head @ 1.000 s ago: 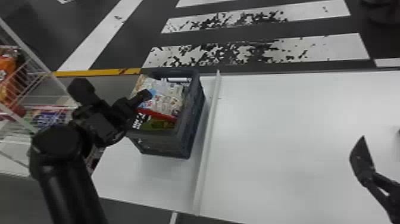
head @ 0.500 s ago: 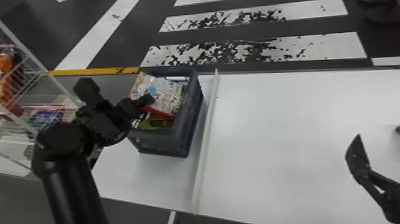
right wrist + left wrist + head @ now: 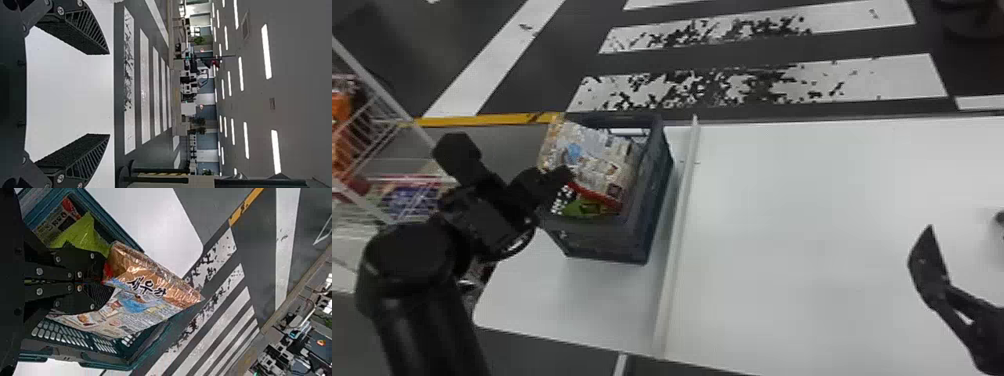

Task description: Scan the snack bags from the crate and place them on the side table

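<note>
Snack bag [image 3: 614,165], pale and printed with a red edge, sits tilted in the mouth of the dark crate [image 3: 607,245], one side reaching the crate's far-left rim. The left gripper [image 3: 568,175] comes in over the near-left side of the crate; in the left wrist view that gripper [image 3: 105,284] has its fingers drawn together, clamped on the bag near a red patch. That view also shows the bag's orange-brown, shiny side with dark lettering. A green packet [image 3: 582,207] lies inside the crate, beside the bag's red edge. The crate stands on the white surface [image 3: 812,225], just left of a raised pale strip [image 3: 677,235] that runs from the far edge to the near one. The right gripper [image 3: 964,222] is well apart from the crate, near the right edge of the head view, above the white surface; its fingers stand wide apart with nothing between them. On the left is a white wire rack [image 3: 382,91] with orange packets [image 3: 341,135] and purple packets [image 3: 412,196]. Beyond the surface, the dark floor carries worn white stripes [image 3: 872,77].
</note>
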